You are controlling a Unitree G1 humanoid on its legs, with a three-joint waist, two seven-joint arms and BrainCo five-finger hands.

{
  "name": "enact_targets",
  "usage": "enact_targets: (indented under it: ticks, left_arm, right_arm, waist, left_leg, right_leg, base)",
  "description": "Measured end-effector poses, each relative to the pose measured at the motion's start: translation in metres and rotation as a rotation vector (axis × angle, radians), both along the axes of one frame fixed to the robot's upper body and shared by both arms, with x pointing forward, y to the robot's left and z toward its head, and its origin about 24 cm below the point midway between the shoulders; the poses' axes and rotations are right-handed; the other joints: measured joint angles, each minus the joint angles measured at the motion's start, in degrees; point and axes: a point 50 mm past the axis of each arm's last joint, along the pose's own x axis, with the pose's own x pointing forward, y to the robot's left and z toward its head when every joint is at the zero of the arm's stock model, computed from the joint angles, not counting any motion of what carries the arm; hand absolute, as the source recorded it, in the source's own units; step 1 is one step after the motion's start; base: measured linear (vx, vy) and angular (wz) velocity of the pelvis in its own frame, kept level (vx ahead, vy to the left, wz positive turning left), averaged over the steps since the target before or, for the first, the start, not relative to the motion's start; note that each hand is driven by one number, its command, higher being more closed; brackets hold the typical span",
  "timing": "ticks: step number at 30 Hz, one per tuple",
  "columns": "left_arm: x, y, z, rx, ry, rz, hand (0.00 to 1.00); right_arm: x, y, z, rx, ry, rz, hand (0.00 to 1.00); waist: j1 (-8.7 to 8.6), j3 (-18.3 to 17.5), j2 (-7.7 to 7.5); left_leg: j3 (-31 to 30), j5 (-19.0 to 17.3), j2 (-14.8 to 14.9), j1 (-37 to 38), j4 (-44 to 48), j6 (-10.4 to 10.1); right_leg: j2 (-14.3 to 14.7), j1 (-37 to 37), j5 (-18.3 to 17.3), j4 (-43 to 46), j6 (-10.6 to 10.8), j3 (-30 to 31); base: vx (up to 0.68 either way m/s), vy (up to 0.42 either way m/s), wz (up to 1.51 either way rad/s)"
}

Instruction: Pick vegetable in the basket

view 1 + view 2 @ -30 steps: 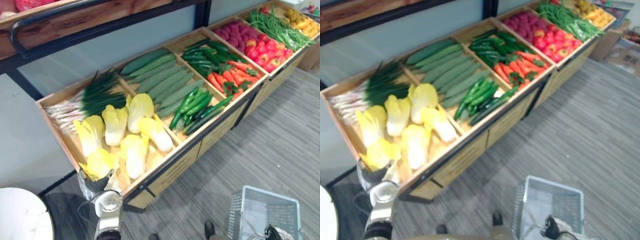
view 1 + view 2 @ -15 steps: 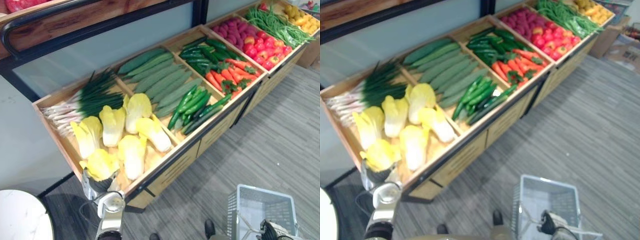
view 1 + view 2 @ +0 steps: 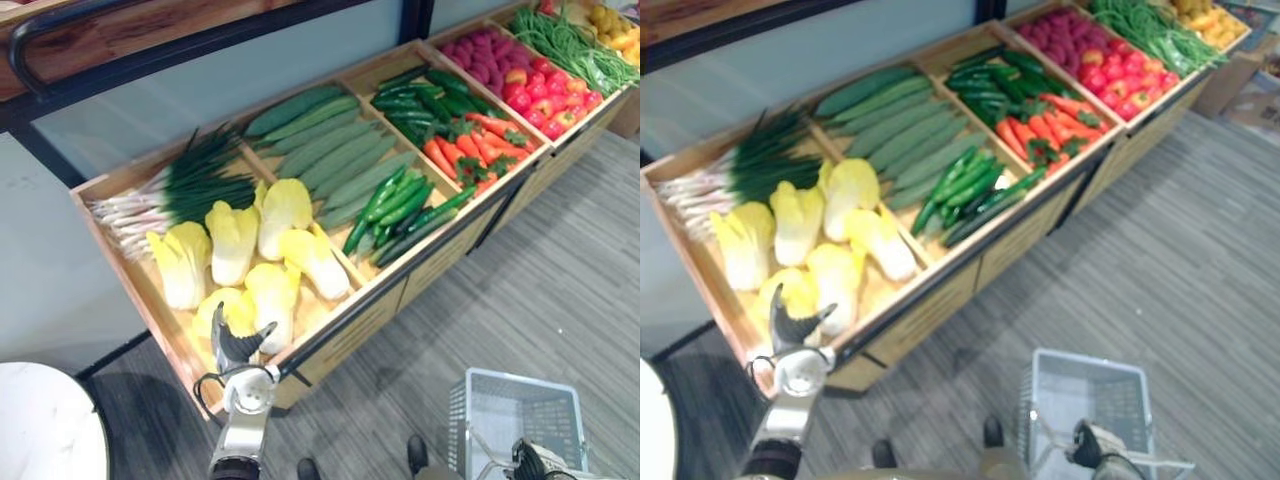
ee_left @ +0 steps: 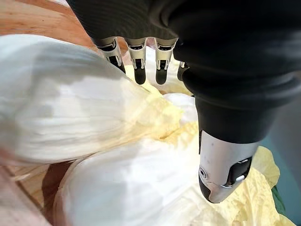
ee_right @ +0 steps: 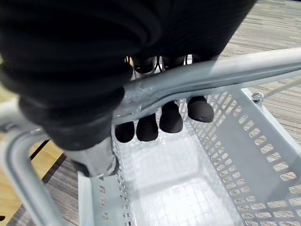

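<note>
Closest in, the basket [image 3: 468,425] hangs empty from the right hand [image 5: 170,117], whose fingers are clenched round its handle [image 5: 211,70]. One risk starts here: the basket sits low and well apart from the produce, so anything lifted has a long way to travel and could slip free before it gets over the rim. Just beyond, at the front corner of the wooden display bin [image 3: 350,340], the left hand [image 3: 235,345] hovers over the front cabbage [image 3: 222,310]. It grasps nothing: the fingers [image 4: 136,61] are straight and spread, and the thumb [image 4: 221,174] stands well apart over a neighbouring head. Whether the dark tips touch the leaves I cannot tell. The bigger danger, I judge, is the grip itself. The heads are broad, pale and loose-leaved and lie packed against each other, so a close from this spot may catch only frilly leaf edges, or drag two heads together and tip one over the bin's front edge. Farther back lie spring onions [image 3: 170,195], then cucumbers [image 3: 320,150], green peppers [image 3: 390,205] and carrots [image 3: 465,150].
</note>
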Motion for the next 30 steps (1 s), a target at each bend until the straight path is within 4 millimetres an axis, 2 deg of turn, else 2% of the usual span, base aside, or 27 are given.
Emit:
enact_targets:
  ticks: [7,13,23,30]
  left_arm:
    - [-0.005,0.014,-0.016,0.006,0.080,0.048,0.00]
    - [-0.008,0.022,-0.016,0.029,0.081,0.098,0.00]
    - [0.002,0.002,0.006,0.029,-0.036,0.039,0.00]
    - [-0.001,0.001,0.005,0.029,-0.027,0.030,0.00]
  right_arm:
    - [-0.001,0.007,-0.003,-0.002,0.006,0.003,1.00]
    - [-0.001,0.008,-0.003,-0.010,-0.006,0.006,1.00]
    - [-0.006,0.008,-0.007,-0.009,0.011,-0.005,1.00]
    - [-0.006,0.008,-0.007,-0.011,0.011,-0.007,1.00]
  waist:
    - [-0.14,0.0,0.09]
    - [-1.26,-0.1,0.15]
    - [-1.28,-0.1,0.27]
    - [-1.26,-0.3,0.52]
  left_leg:
    - [0.3,0.1,-0.1,0.4,0.0,0.1]
    - [0.6,0.0,0.0,0.4,0.0,0.0]
    - [0.4,0.0,0.0,0.7,0.0,0.1]
    - [0.4,0.1,0.0,0.9,0.0,0.1]
  right_leg:
    - [0.0,-0.1,0.0,0.1,0.0,0.4]
    - [0.1,-0.2,0.0,0.0,0.0,0.7]
    - [0.1,0.1,0.1,0.1,0.0,0.6]
    - [0.1,0.3,0.1,0.2,0.0,0.6]
  base:
    - [0.00,-0.005,-0.02]
    - [0.00,-0.002,-0.01]
    - [0.00,0.000,0.00]
    - [0.00,0.000,0.00]
